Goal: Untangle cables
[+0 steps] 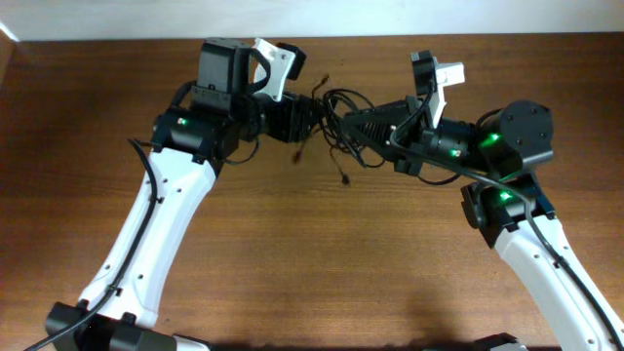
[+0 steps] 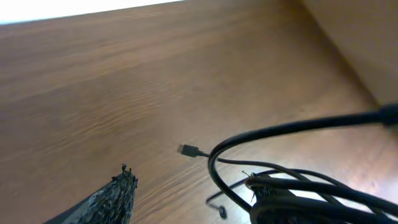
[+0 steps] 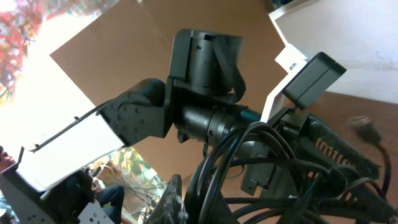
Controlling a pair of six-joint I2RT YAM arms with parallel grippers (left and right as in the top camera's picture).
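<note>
Wood-grain table [image 1: 322, 263] fills the overhead view, brown, w/ a pale strip beyond its 12 o'clock edge. Left arm [image 1: 161, 224], white w/ black joints, comes in from 7 o'clock and reaches up to approx 11. Right arm [image 1: 546, 253] comes in from 5 o'clock and bends toward 1. Both wrists turn inward, so the two tools meet nose to nose at 12 o'clock, near the far edge.

Left gripper [image 1: 304, 117] sits at 9 o'clock of the tangle. Its wrist cam shows only one textured fingertip [image 2: 121, 190] for sure, at 7 o'clock of frame w/ bare wood behind, so can't tell if it's clenched or released. Right gripper [image 1: 336, 119] sits at 3 o'clock of the tangle, fingers drawn to a narrow wedge and clamped on the cables [image 1: 343, 136]. Its own cam shows thick black loops [image 3: 249, 168] packed in close, w/ the left arm's wrist [image 3: 205, 74] right behind at 12 o'clock.

Cables bunch as a knot btwn the two tools. A loose end [image 1: 346, 180] trails toward 6 o'clock. In the left wrist cam one strand [image 2: 280, 130] arches over the wood at 3 o'clock, and a small plug [image 2: 186, 150] shows near ctr.
</note>
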